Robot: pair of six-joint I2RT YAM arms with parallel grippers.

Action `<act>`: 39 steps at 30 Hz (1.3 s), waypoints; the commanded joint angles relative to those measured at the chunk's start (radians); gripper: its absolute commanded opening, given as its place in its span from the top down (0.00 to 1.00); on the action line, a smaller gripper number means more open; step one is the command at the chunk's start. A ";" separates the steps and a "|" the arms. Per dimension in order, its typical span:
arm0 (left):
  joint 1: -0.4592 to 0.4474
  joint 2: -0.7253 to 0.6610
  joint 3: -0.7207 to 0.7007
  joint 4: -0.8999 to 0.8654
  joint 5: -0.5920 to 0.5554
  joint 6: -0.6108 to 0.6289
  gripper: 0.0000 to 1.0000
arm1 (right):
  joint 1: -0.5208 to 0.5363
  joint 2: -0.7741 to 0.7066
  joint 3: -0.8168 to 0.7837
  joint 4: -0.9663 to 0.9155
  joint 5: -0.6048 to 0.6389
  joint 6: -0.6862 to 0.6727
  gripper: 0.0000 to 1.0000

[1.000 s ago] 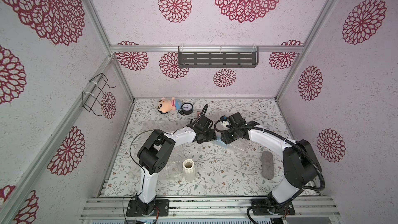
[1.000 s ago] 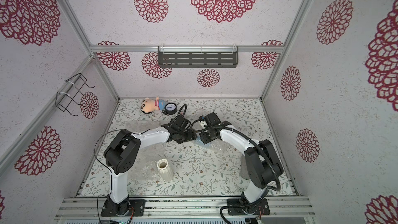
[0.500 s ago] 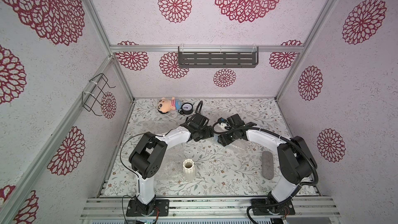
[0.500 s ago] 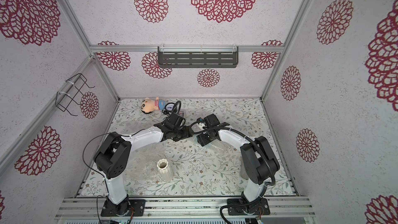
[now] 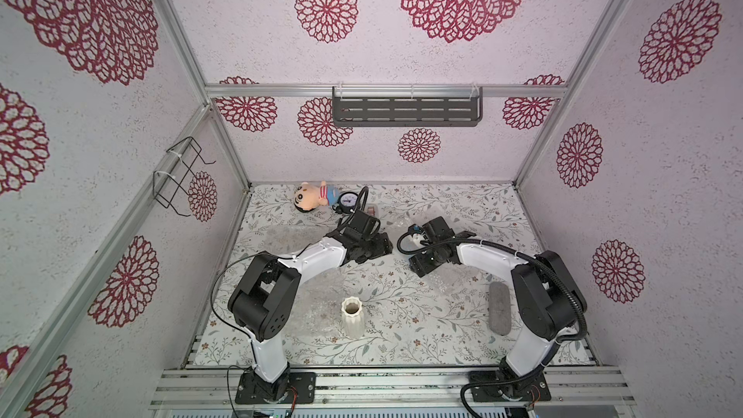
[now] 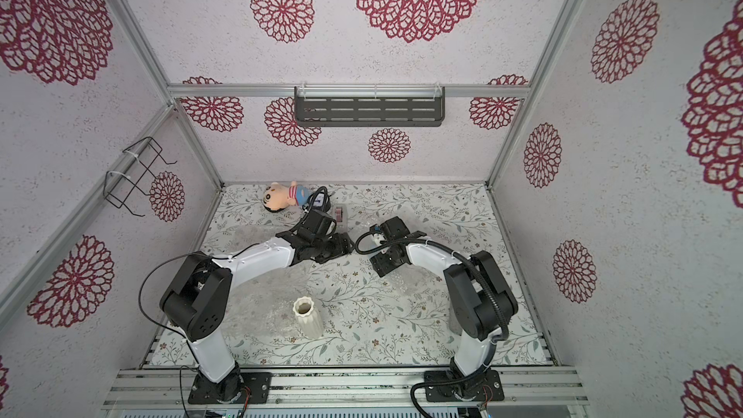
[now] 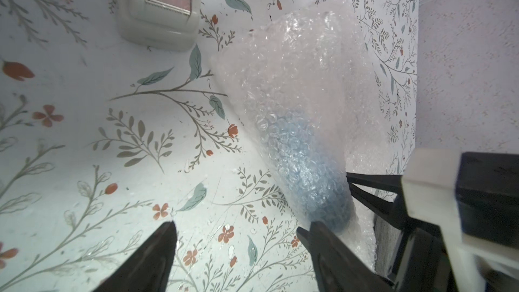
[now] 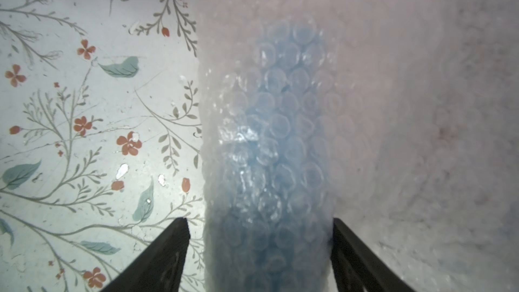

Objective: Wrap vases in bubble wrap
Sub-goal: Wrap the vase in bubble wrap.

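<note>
A light blue vase (image 7: 306, 164) lies on the floral table, rolled inside bubble wrap (image 8: 393, 108). My right gripper (image 8: 259, 220) is open, one finger on each side of the wrapped vase (image 8: 269, 164), close but not pressing. My left gripper (image 7: 237, 226) is open over bare table, with one finger (image 7: 323, 245) beside the bundle's end. In both top views the two grippers (image 5: 382, 249) (image 5: 420, 267) meet at mid-table and hide the bundle. The cream vase (image 5: 352, 317) (image 6: 307, 317) stands upright near the front on a second bubble wrap sheet (image 5: 317, 307).
A beige tape dispenser (image 7: 160, 4) sits just behind the left gripper. A plush doll (image 5: 311, 199) and a gauge (image 5: 347, 203) lie by the back wall. A grey oblong case (image 5: 498, 307) lies at the right. A shelf (image 5: 406, 110) and a wire basket (image 5: 177, 174) hang on the walls.
My right jaws have spread apart off the wrapped blue vase. My left wrist has shifted slightly toward the back of the table. The left jaws stay wide.
</note>
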 commanded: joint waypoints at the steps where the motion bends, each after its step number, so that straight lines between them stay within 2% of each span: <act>1: -0.002 -0.016 -0.007 0.028 0.010 -0.019 0.22 | 0.008 0.016 0.024 -0.023 -0.012 -0.004 0.21; 12: 0.000 -0.051 -0.033 -0.016 0.011 0.016 0.21 | 0.093 0.004 0.011 -0.019 -0.041 0.071 0.40; 16: 0.000 -0.076 -0.071 -0.027 0.021 0.017 0.21 | 0.116 -0.023 -0.032 0.010 -0.095 0.101 0.43; 25: -0.003 -0.012 -0.054 0.001 0.048 -0.016 0.20 | 0.137 -0.041 -0.110 0.091 -0.106 0.145 0.44; 35: -0.002 0.117 0.069 -0.094 -0.078 -0.038 0.20 | 0.140 -0.059 -0.135 0.117 -0.085 0.151 0.42; 38: -0.003 0.132 0.068 -0.095 -0.073 -0.045 0.21 | 0.140 -0.067 -0.146 0.126 -0.083 0.150 0.41; 39: -0.003 0.177 0.076 -0.108 -0.070 -0.040 0.23 | 0.140 -0.069 -0.148 0.128 -0.086 0.149 0.40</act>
